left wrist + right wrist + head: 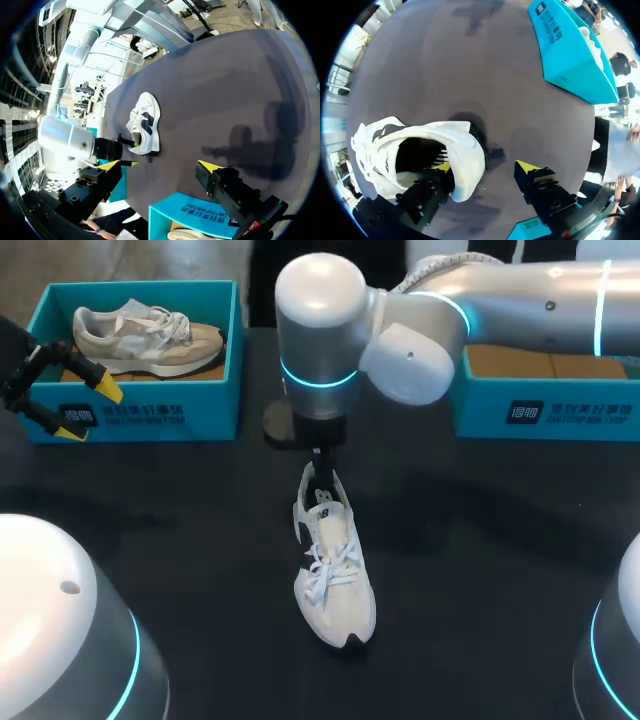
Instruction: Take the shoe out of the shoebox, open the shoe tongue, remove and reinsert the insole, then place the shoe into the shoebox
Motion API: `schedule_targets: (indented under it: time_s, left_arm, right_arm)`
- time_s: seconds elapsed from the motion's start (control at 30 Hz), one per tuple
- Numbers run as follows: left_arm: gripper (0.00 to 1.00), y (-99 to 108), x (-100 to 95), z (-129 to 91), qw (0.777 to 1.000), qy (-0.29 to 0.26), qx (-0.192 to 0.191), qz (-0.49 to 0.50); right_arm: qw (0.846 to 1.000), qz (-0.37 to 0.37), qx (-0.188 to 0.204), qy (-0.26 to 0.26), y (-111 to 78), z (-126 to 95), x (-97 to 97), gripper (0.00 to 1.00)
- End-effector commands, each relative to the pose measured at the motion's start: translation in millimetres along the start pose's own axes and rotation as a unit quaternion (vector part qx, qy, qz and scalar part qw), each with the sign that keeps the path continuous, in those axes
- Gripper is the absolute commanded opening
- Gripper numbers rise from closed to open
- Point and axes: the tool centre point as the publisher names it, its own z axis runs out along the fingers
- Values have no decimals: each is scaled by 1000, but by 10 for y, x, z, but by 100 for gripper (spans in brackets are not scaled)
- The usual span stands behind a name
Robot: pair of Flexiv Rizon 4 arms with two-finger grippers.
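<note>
While vertical over the white shoe (335,560), right pincer (485,167) agape, one finger inside; left pincer (160,165) agape

Left claw (90,412), right claw (485,166): both open

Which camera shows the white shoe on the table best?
The head view: the whole white shoe, laces up. The left wrist view shows it small and distant; the right wrist view mostly its heel opening.
</note>
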Motion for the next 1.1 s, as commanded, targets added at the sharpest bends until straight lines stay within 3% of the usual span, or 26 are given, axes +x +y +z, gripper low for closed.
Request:
schedule_targets:
  time_s: [0.03, 0.1, 0.9, 1.0, 1.03, 1.1]
  left_arm:
    - [100, 0, 2, -1, 1000, 1, 0, 1]
    - [100, 0, 2, -1, 1000, 1, 0, 1]
    - [100, 0, 2, -1, 1000, 1, 0, 1]
    - [100, 0, 2, -1, 1000, 1, 0, 1]
    - [100, 0, 2, -1, 1000, 1, 0, 1]
    - [100, 0, 2, -1, 1000, 1, 0, 1]
  right_arm:
    - [1000, 1, 6, 4, 40, 77, -14, 60]
    - [1000, 1, 6, 7, 41, 95, -10, 49]
    - [1000, 8, 10, 21, -41, 178, 93, 38]
    - [1000, 9, 9, 21, -43, 179, 102, 17]
    - [1000, 10, 8, 21, -41, 177, 106, 0]
    - [1000, 9, 7, 20, -34, 171, 119, 0]
